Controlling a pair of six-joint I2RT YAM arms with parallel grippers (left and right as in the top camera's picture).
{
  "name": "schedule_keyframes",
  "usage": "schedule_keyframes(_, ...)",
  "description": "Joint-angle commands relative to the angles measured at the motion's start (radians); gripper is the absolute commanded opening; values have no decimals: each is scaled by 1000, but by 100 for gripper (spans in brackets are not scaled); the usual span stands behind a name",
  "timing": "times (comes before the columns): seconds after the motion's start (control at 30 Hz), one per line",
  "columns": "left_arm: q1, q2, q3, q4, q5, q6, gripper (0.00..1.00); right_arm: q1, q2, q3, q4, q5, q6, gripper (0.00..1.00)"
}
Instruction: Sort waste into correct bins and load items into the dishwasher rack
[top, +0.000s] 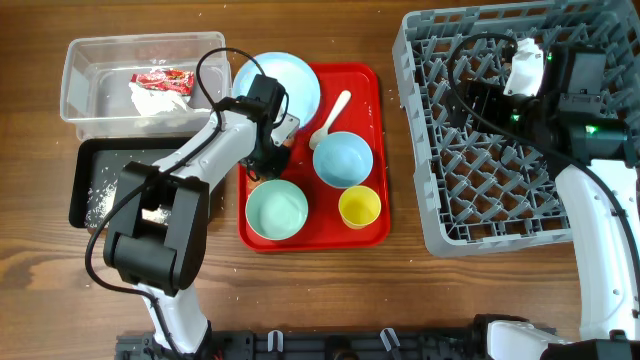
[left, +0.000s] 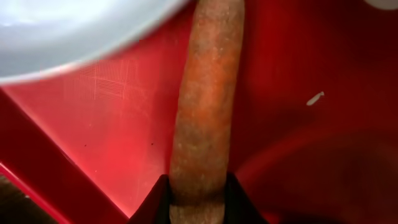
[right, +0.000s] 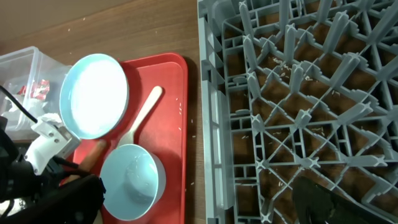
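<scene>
My left gripper (top: 272, 150) is shut on the orange carrot (left: 208, 99), low over the flat red tray (top: 372, 120), between the pale blue plate (top: 290, 80) and the pale green bowl (top: 276, 211). The left wrist view shows the carrot clamped between the fingers (left: 198, 199), next to the plate's rim (left: 74, 31). The tray also carries the white spoon (top: 333, 115), the pale blue bowl (top: 343, 160) and the yellow cup (top: 359, 207). The clear tub (top: 85, 75) holds the red wrapper (top: 163, 78) and napkin (top: 155, 98). Rice grains (top: 100, 200) lie in the black tray (top: 85, 160). My right gripper (right: 206, 205) is open and empty over the grey rack (top: 500, 200).
Stray rice grains lie on the wood under the rack (right: 298, 93) and one on the red tray (left: 315, 98). The right wrist view shows the plate (right: 94, 95), spoon (right: 140, 115), pale blue bowl (right: 130, 180) and carrot (right: 93, 155). Bare wood separates tray and rack.
</scene>
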Motion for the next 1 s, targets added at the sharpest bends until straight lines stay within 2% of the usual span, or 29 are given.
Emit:
schedule_keyframes(0.0,-1,11,-9,2,2,-1,4,4,10,19,-2,5,1,100)
schedule_keyframes(0.1,-1,-8,20,-18,2,0,4,4,10,19,0,5,1,100)
schedule_keyframes(0.23,0,-92,140,-119,1,-31,4,4,10,19,1,6,1,100)
schedule_keyframes(0.33,26,-213,210,-132,2,-188,4,4,10,19,0,5,1,100)
schedule_keyframes(0.43,80,-349,214,-203,-13,-407,4,4,10,19,1,6,1,100)
schedule_keyframes(0.5,188,-443,214,-385,-110,-622,4,4,10,19,1,6,1,100)
schedule_keyframes(0.53,251,-464,214,-465,-159,-689,4,4,10,19,3,6,1,100)
schedule_keyframes(0.6,416,-467,207,-550,-197,-732,4,4,10,19,11,5,2,100)
schedule_keyframes(0.67,598,-466,118,-497,-193,-788,4,4,10,19,18,5,2,100)
schedule_keyframes(0.73,710,-466,-2,-394,-179,-834,4,4,10,19,23,5,1,100)
schedule_keyframes(0.8,799,-466,-187,-177,-49,-847,4,4,10,19,42,5,2,100)
schedule_keyframes(0.87,803,-460,-311,-8,-3,-849,4,4,10,19,43,5,2,100)
schedule_keyframes(0.97,796,-430,-428,194,-4,-939,4,4,10,19,42,5,4,100)
